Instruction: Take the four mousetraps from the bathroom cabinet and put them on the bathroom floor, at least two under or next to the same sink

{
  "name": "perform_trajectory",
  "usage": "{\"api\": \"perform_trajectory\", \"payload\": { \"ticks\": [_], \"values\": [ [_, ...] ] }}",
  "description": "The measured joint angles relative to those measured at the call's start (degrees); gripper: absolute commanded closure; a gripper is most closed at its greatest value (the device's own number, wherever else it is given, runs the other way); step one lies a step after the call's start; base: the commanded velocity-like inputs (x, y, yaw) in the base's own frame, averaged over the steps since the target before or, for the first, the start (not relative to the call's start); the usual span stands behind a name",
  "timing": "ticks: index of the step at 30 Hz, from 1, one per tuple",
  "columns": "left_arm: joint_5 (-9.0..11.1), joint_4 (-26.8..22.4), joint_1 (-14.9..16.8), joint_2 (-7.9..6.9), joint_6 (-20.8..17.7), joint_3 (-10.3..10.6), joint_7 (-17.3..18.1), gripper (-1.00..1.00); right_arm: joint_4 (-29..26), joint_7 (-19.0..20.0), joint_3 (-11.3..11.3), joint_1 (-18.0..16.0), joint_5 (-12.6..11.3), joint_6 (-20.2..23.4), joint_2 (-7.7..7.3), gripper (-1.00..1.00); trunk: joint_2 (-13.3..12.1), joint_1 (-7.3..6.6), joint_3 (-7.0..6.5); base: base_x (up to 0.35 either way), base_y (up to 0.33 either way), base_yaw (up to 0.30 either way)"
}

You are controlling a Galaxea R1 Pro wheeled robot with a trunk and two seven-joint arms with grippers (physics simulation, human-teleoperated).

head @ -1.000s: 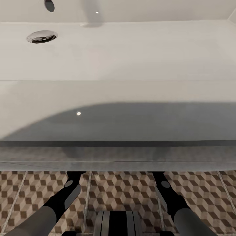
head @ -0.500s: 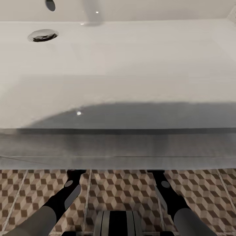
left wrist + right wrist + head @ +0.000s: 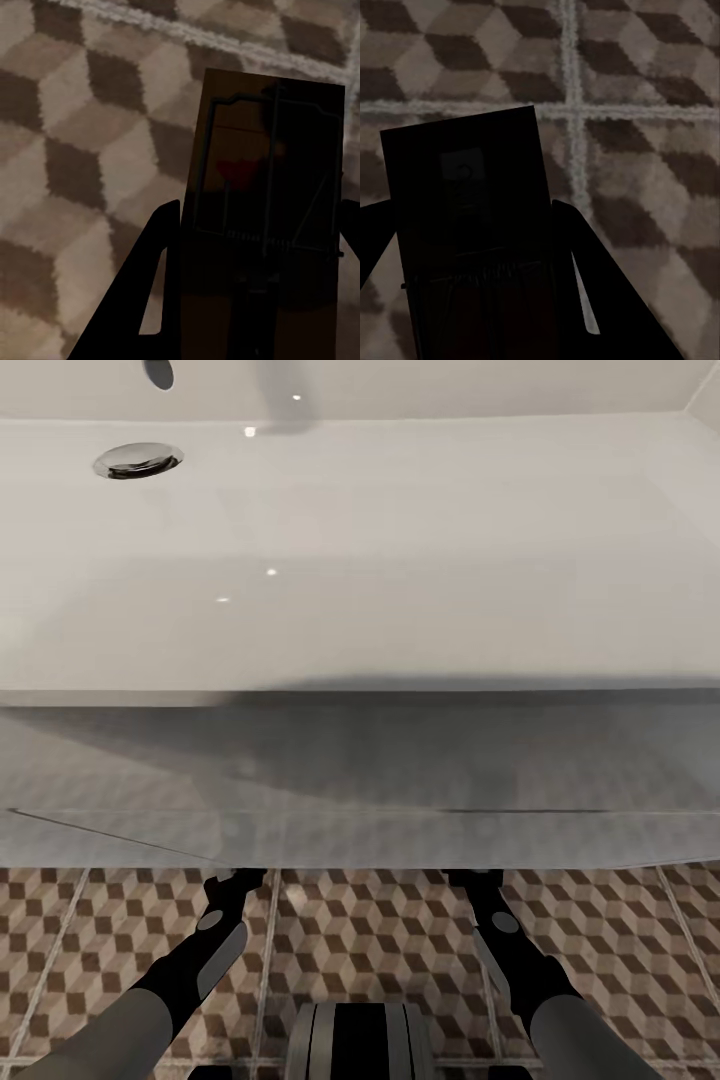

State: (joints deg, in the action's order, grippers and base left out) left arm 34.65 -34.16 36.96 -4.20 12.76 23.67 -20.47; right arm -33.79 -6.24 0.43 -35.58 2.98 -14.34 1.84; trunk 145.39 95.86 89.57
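Mousetraps sit one in each tool, the left tool [image 3: 251, 255] clamped on a mousetrap [image 3: 266, 180] and the right tool [image 3: 472, 262] on another mousetrap [image 3: 465, 195], boards lengthwise between the fingers, floor [image 3: 380, 930] straight below; sink [image 3: 400, 560] hides both mousetraps from the head

Cube-patterned bathroom floor [image 3: 380, 940] (brown, beige, white tiles), pale grout lines, white vanity [image 3: 360, 560] above

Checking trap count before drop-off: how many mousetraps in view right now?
2. One mousetrap sits between the left gripper's fingers; another between the right gripper's fingers, both above the tiled floor. Others may be out of frame.
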Motion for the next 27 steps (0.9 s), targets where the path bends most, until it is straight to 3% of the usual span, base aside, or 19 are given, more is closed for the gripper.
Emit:
{"api": "perform_trajectory", "payload": {
  "ticks": [27],
  "values": [
    [0.04, -0.01, 0.00, -0.03, -0.38, 0.00, 0.41, 1.00, 0.00, -0.41, -0.17, -0.01, -0.33, 0.20, -0.35, 1.00, 0.00, 0.00, 0.00, 0.000, 0.000, 0.000]
  ]
}}
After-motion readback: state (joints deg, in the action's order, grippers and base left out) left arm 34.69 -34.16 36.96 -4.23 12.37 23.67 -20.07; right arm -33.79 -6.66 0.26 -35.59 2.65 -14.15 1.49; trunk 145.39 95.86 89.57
